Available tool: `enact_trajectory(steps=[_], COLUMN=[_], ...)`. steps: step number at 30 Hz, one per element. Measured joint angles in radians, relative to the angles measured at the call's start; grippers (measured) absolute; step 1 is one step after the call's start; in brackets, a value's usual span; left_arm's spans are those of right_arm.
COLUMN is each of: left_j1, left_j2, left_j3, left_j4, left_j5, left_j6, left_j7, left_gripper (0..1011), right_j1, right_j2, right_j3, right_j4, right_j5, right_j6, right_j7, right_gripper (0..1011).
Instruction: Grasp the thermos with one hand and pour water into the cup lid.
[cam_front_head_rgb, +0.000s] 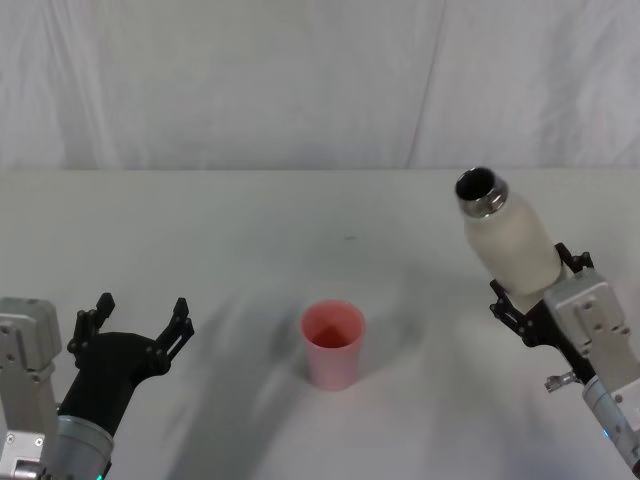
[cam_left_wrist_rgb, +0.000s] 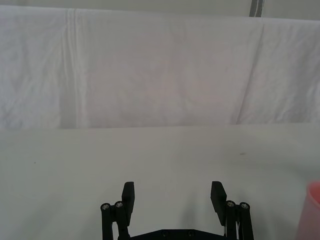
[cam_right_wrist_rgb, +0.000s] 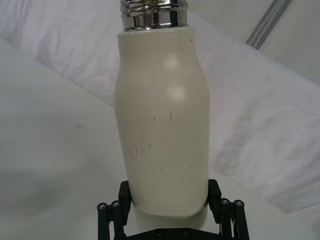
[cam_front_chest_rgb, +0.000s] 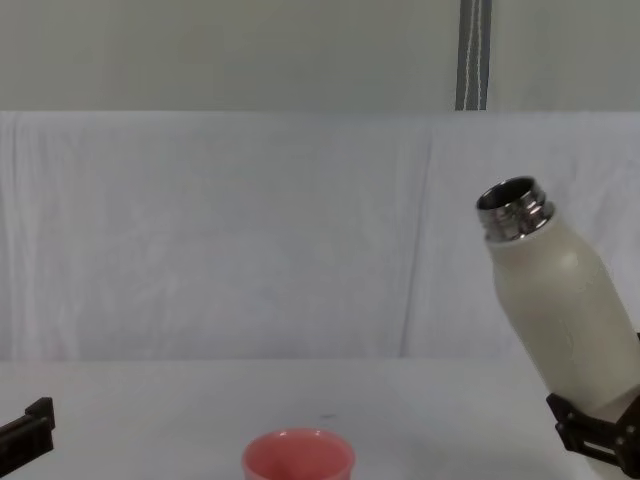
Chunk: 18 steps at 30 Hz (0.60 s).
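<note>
Grasping is done: right tool (cam_front_head_rgb: 535, 295) pinches the thermos (cam_front_head_rgb: 510, 240), lifted and tilted. Pouring into the cup lid (cam_front_head_rgb: 333, 343) remains; left tool (cam_front_head_rgb: 135, 322) rests spread.

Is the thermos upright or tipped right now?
Tipped. The thermos, held off the table by the right gripper, leans its open steel neck toward the pink cup lid.

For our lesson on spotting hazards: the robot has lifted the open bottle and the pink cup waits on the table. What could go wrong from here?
1. The right claw grips the thermos near its base, so the tall body could slip or swing as it tips further.
2. Its open neck is well to the side of the cup lid; pouring too early would likely wet the table.
3. The cup lid stands unheld; a knock could topple it.
</note>
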Motion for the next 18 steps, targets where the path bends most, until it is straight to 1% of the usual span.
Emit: enact_trajectory(steps=[2,6,9,15,18], left_j1=[0.0,0.0,0.0,0.0,0.0], left_j2=[0.0,0.0,0.0,0.0,0.0], left_j3=[0.0,0.0,0.0,0.0,0.0], left_j4=[0.0,0.0,0.0,0.0,0.0], left_j5=[0.0,0.0,0.0,0.0,0.0], left_j6=[0.0,0.0,0.0,0.0,0.0], left_j7=[0.0,0.0,0.0,0.0,0.0], left_gripper=[1001,1001,1001,1001,1001], right_j1=[-0.004,-0.009,-0.014,-0.019,-0.02], right_j2=[0.003,0.006,0.011,0.02,0.028], right_j3=[-0.004,-0.01,-0.019,-0.038,-0.05], right_j4=[-0.003,-0.007,-0.011,-0.013,-0.012], right_j5=[-0.033,-0.079,-0.138,-0.217,-0.27], right_j6=[0.0,-0.001,-0.005,-0.015,-0.022], right_j7=[-0.008,-0.021,-0.039,-0.062,-0.081], right_gripper=[949,950,949,950,950])
